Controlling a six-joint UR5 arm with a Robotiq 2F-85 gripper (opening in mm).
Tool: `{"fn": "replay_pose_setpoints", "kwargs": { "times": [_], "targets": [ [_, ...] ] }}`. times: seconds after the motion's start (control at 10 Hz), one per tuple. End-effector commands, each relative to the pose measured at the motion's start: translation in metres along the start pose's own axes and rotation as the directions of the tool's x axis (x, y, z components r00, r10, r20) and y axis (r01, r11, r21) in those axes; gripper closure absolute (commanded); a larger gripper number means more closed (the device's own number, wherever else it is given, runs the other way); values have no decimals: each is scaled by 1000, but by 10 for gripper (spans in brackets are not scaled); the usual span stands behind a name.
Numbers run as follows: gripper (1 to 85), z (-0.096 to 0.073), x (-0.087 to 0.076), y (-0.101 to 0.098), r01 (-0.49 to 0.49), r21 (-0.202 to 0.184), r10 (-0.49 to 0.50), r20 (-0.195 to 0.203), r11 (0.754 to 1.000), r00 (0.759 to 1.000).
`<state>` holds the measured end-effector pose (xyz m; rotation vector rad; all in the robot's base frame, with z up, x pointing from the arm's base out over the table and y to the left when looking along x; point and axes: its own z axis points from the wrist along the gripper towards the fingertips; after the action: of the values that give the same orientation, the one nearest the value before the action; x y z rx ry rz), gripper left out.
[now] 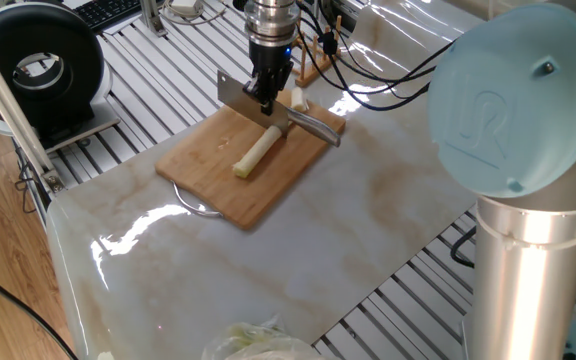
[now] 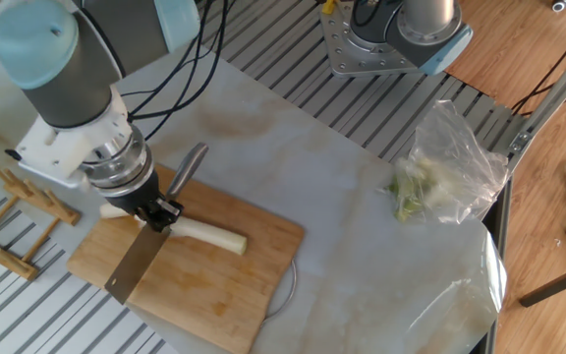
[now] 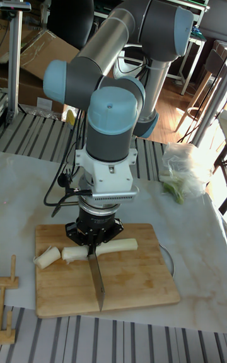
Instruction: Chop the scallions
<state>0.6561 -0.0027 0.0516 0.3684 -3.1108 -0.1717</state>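
My gripper [image 1: 267, 97] [image 2: 156, 212] [image 3: 94, 241] is shut on a steel knife [image 2: 132, 265], gripping it where the blade meets the handle [image 1: 314, 125]. The blade [image 3: 96, 278] crosses the wooden cutting board [image 1: 208, 165] [image 2: 214, 290] [image 3: 132, 284]. The scallions lie on the board as one long cream stalk [image 1: 255, 152] [image 2: 210, 233] [image 3: 117, 245] and short cut chunks [image 1: 296, 98] [image 2: 114, 209] [image 3: 45, 257] on the blade's other side. The blade stands at the long stalk's cut end. Whether the edge touches the board cannot be told.
A clear plastic bag of pale leafy greens [image 2: 442, 175] [image 3: 183, 172] lies on the marble tabletop away from the board. A wooden rack [image 2: 13, 209] [image 3: 6, 312] stands just off the board's far end. A metal loop [image 1: 190, 201] sticks out from under the board.
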Motion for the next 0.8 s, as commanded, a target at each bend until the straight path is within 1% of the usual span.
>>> {"fn": "replay_pose_setpoints", "kwargs": {
  "times": [0.0,0.1,0.3,0.5,0.6,0.7],
  "targets": [
    [843,-6,-1,-6,-44,25,45,-11,999,999],
    [843,-8,-2,-5,-58,37,59,-21,998,998],
    [843,-11,-6,0,-83,39,84,-20,996,996],
    [843,-11,-17,1,-177,48,176,26,983,984],
    [843,-6,-23,2,-228,58,224,58,972,973],
    [843,1,-29,9,-267,58,262,89,962,961]
  ]
}}
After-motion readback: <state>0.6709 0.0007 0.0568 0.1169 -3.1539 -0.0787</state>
